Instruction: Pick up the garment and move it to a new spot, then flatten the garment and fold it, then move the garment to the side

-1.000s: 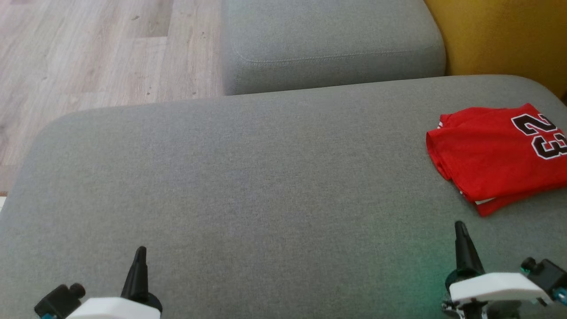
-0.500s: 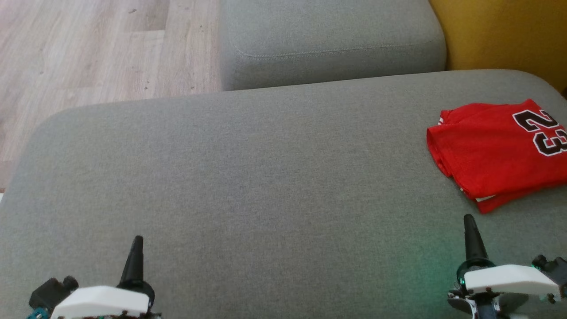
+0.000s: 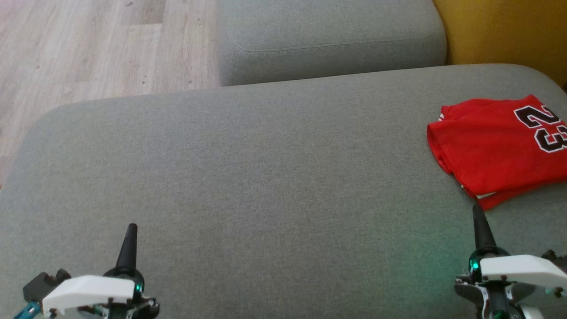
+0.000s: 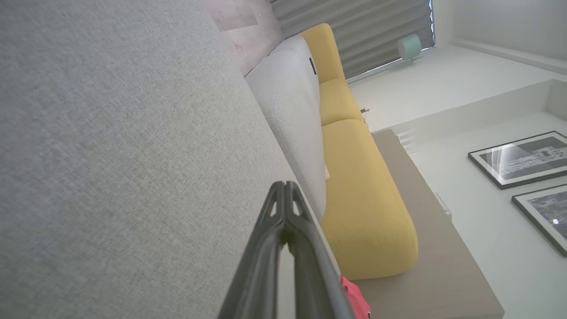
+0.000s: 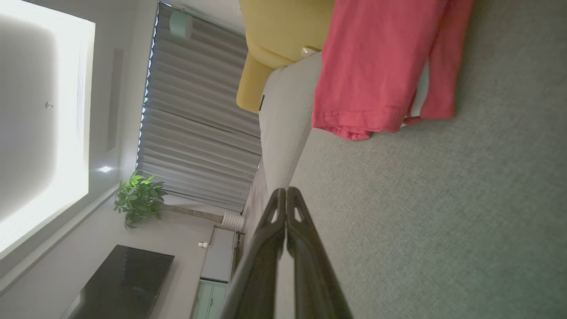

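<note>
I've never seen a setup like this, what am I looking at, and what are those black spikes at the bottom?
It's a two-armed robot. The top-down picture comes from a camera on its head, looking down at a gray sofa seat. The black spikes are its fingers: left jaws at lower left, right jaws at lower right, both shut, holding nothing. The other two pictures come from wrist cameras looking along those fingers, so the room appears tilted. A folded red shirt numbered 23 lies on the seat's right side, ahead of the right jaws, untouched.
</note>
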